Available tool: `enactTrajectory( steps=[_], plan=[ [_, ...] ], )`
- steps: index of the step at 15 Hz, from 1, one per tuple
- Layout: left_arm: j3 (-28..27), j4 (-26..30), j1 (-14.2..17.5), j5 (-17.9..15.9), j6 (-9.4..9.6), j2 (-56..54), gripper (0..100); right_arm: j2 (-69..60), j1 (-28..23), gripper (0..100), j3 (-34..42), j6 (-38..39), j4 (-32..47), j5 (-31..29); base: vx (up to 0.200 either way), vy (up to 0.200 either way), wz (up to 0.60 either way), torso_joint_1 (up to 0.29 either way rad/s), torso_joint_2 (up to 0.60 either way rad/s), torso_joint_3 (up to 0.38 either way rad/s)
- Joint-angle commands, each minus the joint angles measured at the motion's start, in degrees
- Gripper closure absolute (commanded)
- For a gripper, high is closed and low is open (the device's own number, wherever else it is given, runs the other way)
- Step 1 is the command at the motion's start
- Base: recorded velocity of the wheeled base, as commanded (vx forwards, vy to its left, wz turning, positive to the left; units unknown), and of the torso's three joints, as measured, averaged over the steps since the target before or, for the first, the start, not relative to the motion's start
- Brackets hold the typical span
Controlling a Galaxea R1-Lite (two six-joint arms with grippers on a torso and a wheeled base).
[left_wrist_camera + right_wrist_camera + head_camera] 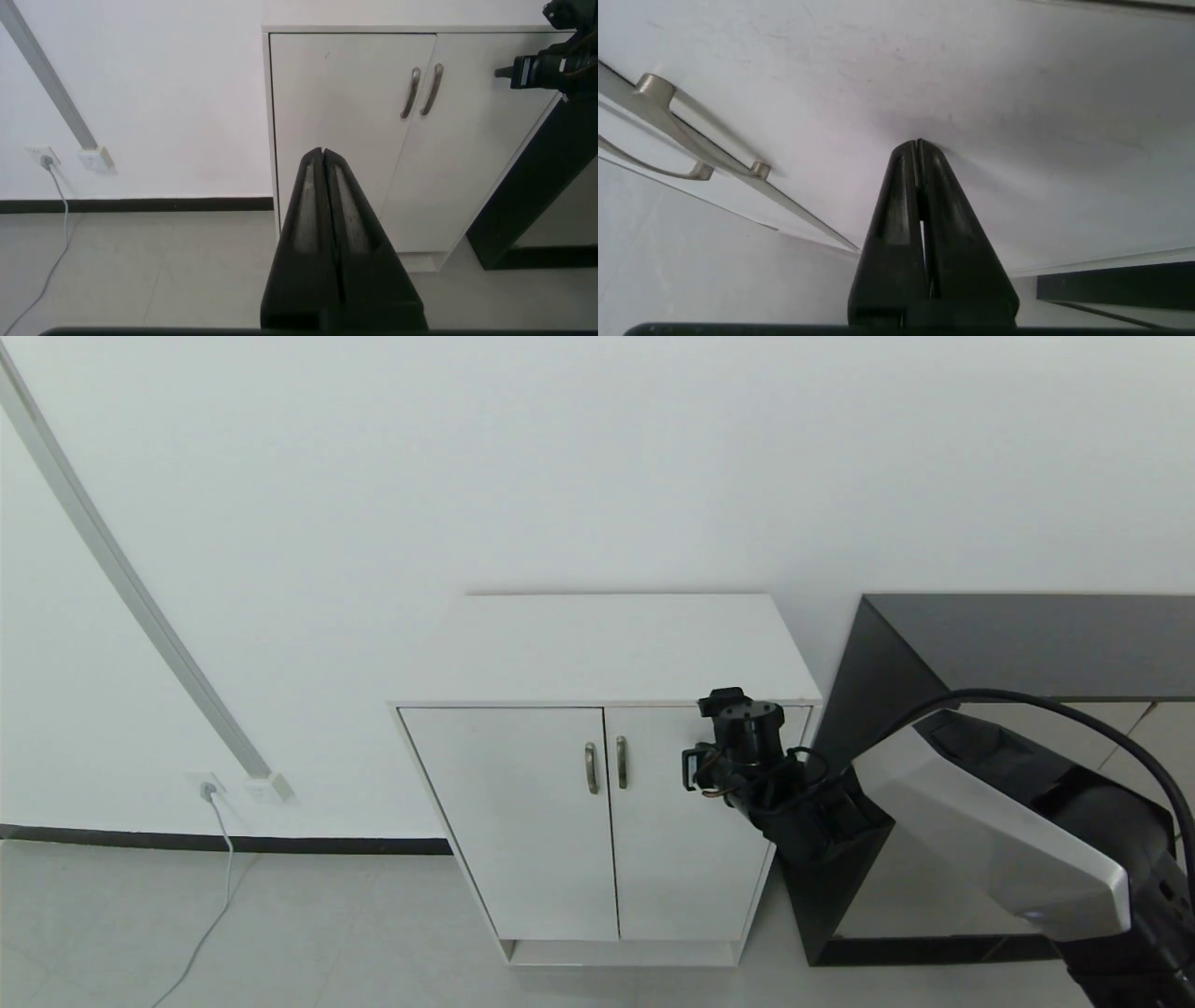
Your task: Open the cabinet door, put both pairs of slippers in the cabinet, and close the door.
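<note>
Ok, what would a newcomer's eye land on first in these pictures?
The white cabinet against the wall, both doors shut, with two metal handles side by side at its middle. Then the right arm, up before the right-hand door with its jaws shut near it. A black unit stands beside the cabinet.

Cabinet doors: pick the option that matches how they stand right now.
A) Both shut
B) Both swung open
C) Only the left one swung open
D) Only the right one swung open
A: both doors lie flush with the front of the cabinet, and the two handles sit side by side at the middle seam, with no gap into the inside.
</note>
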Motion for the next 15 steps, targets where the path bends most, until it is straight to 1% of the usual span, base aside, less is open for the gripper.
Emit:
enactTrajectory(
  steps=[1,4,5,8,10,12,13,14,15],
  plan=[
    [0.0,0.0,0.01,0.01,-0.01,-0.01,100,0.78,0.01,100,-0.58,0.02,-0.05,-0.05,0.0,0.0,0.0,0.0,0.0,0.0],
    [0.0,0.0,0.01,0.01,-0.01,-0.01,100,0.25,0.1,100,-0.06,-0.07,-0.14,-0.23,0.0,0.0,0.0,0.0,0.0,0.0],
    [0.0,0.0,0.01,0.01,-0.01,-0.01,100,-0.8,0.19,100,1.17,-0.07,-0.32,-0.32,0.0,0.0,0.0,0.0,0.0,0.0],
    [0.0,0.0,0.01,0.01,-0.01,-0.01,100,-11.35,0.54,100,13.65,0.02,-1.81,-0.76,0.0,0.0,0.0,0.0,0.0,0.0],
    [0.0,0.0,0.01,0.01,-0.01,-0.01,100,-21.55,0.01,100,24.46,0.02,-3.3,-1.55,0.0,0.0,0.0,0.0,0.0,0.0],
    [0.0,0.0,0.01,0.01,-0.01,-0.01,100,-32.09,-2.18,100,34.48,-0.07,-3.22,-3.04,0.0,0.0,0.0,0.0,0.0,0.0],
    [0.0,0.0,0.01,0.01,-0.01,-0.01,100,-35.78,-3.33,100,37.91,-0.07,-3.13,-3.92,0.0,0.0,0.0,0.0,0.0,0.0],
    [0.0,0.0,0.01,0.01,-0.01,-0.01,100,-43.43,-5.79,100,45.03,-0.07,-2.86,-6.82,0.0,0.0,0.0,0.0,0.0,0.0],
    [0.0,0.0,0.01,0.01,-0.01,-0.01,100,-48.88,-7.9,100,50.39,-0.42,-2.34,-8.84,0.0,0.0,0.0,0.0,0.0,0.0]
  ],
)
